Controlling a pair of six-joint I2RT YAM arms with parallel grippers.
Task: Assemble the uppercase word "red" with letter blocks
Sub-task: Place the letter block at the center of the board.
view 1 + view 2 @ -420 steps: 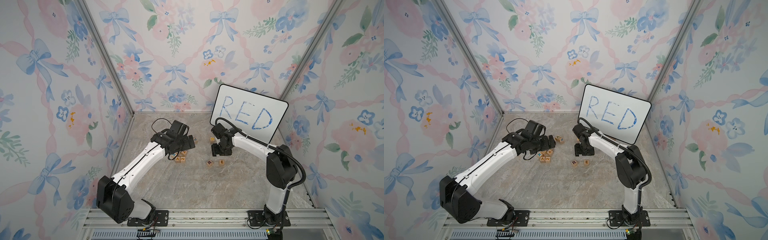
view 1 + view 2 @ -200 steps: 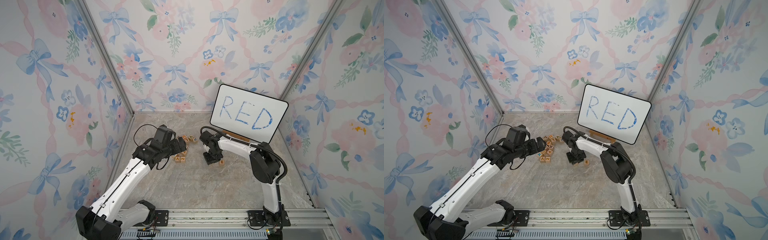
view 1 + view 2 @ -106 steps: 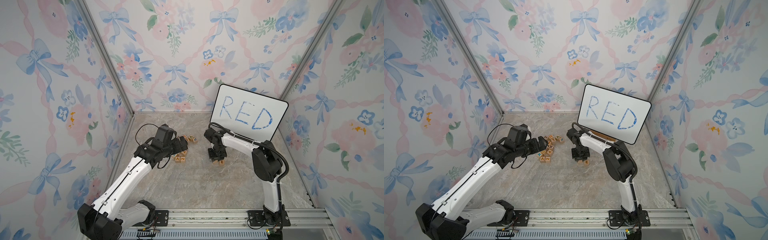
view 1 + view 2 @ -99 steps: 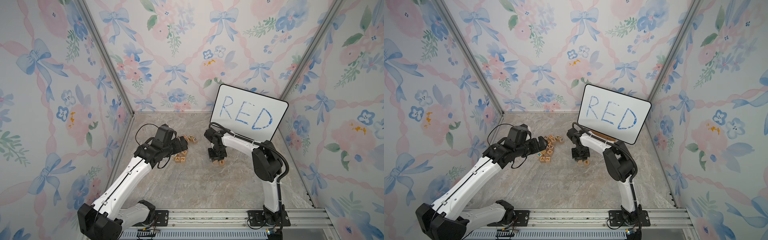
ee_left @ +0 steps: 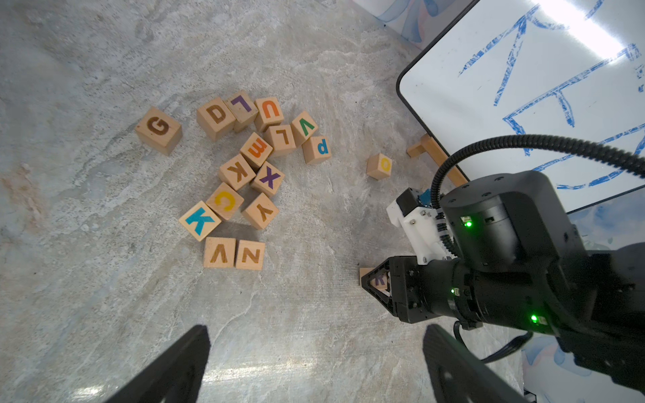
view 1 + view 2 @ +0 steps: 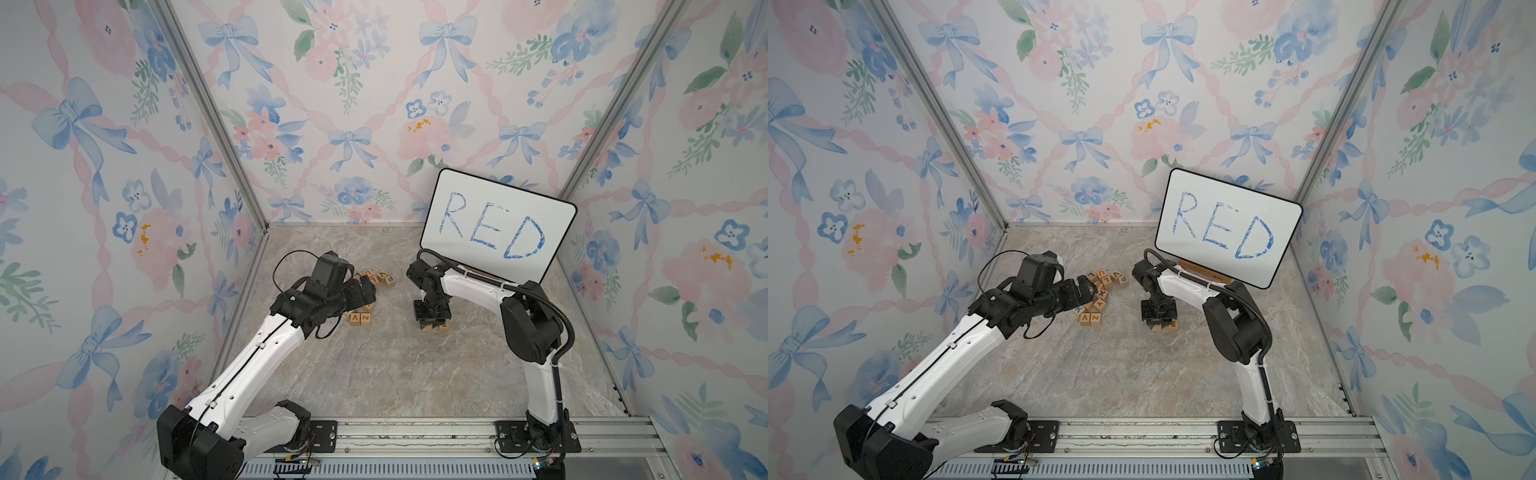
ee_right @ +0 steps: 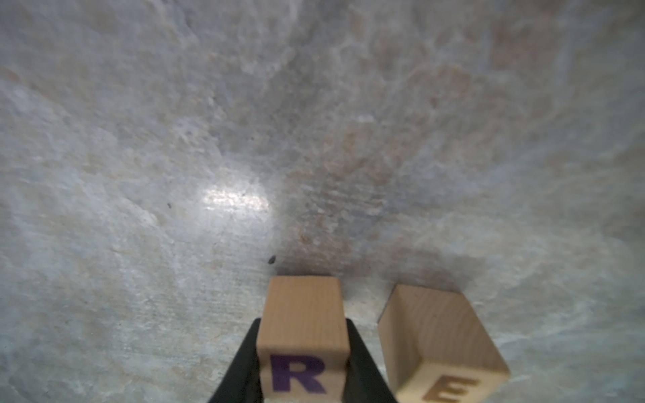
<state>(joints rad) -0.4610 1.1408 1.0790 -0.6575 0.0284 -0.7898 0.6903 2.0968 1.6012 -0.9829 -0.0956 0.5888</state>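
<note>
My right gripper (image 7: pixel 303 366) is shut on the letter block with a dark purple R (image 7: pixel 303 335), held low at the marble floor. The block with an orange E (image 7: pixel 439 345) stands close beside it, slightly turned, with a narrow gap between them. Both top views show this pair under the right gripper (image 6: pixel 432 318) (image 6: pixel 1158 318). A block showing D (image 5: pixel 215 117) lies at the far edge of the loose pile. My left gripper (image 5: pixel 316 335) is open and empty, hovering high over the pile.
Several loose letter blocks (image 5: pixel 244 181) lie in a pile left of centre, with a G block (image 5: pixel 158 129) apart. A lone O block (image 5: pixel 379 165) sits near the wooden stand of the white board (image 6: pixel 498 224), which reads RED. Flowered walls close in three sides.
My right gripper closed on the R block and shifted it slightly right, toward the E block. The left arm drew back from the pile earlier and has since held still, open.
</note>
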